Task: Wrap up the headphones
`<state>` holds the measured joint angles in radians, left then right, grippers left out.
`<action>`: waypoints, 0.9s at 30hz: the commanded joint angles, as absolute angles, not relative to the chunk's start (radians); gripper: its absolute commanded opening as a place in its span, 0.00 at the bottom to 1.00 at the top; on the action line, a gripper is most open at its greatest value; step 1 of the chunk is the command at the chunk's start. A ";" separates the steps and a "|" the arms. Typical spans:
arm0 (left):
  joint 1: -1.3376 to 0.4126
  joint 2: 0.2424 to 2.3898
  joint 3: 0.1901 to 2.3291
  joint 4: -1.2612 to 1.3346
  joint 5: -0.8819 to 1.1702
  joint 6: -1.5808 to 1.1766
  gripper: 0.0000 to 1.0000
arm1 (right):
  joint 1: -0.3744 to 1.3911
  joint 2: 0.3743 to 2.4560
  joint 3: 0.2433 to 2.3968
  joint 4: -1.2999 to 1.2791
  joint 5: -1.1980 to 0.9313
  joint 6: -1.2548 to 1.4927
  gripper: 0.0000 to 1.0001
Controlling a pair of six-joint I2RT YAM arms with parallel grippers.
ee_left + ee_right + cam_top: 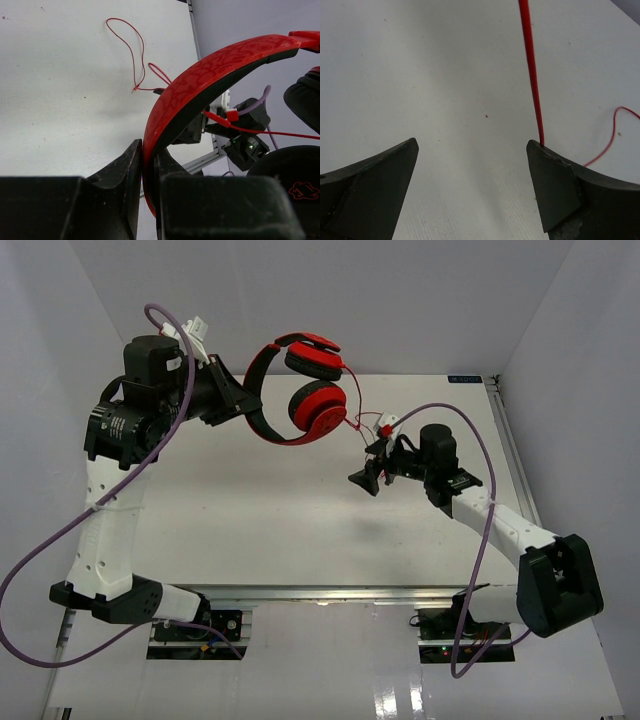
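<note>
The red headphones (310, 390) hang in the air above the back of the table, earcups one over the other. My left gripper (245, 400) is shut on their red and black headband (210, 70), which runs between the left fingertips (148, 147). The thin red cord (356, 390) drops from the earcups towards my right gripper (372, 468). My right gripper (472, 145) is open with nothing between its fingers. The cord (531, 70) passes just outside its right fingertip. More cord lies looped on the table (135, 55).
The white table (250, 520) has a metal rail along its right edge (510, 440). Grey walls close in the back and both sides. Purple arm cables (480, 440) arc over each arm.
</note>
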<state>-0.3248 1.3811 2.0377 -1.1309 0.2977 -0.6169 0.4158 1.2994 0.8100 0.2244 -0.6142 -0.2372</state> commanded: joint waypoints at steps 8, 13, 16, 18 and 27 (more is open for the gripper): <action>-0.330 1.293 1.990 -1.075 0.304 -0.631 0.00 | 0.369 1.184 1.000 -0.457 -1.078 -0.946 0.96; -0.330 1.284 1.966 -1.059 0.320 -0.638 0.00 | 0.370 1.138 0.933 -0.240 -0.909 -0.728 0.97; -0.330 1.281 1.965 -1.058 0.329 -0.639 0.00 | 0.381 1.163 0.929 -0.137 -0.895 -0.557 0.98; -0.330 1.277 1.965 -1.058 0.334 -0.642 0.00 | 0.391 1.200 0.931 -0.072 -0.899 -0.480 0.97; -0.330 1.260 1.953 -1.040 0.369 -0.668 0.00 | 0.452 1.361 0.973 0.143 -0.888 -0.097 0.81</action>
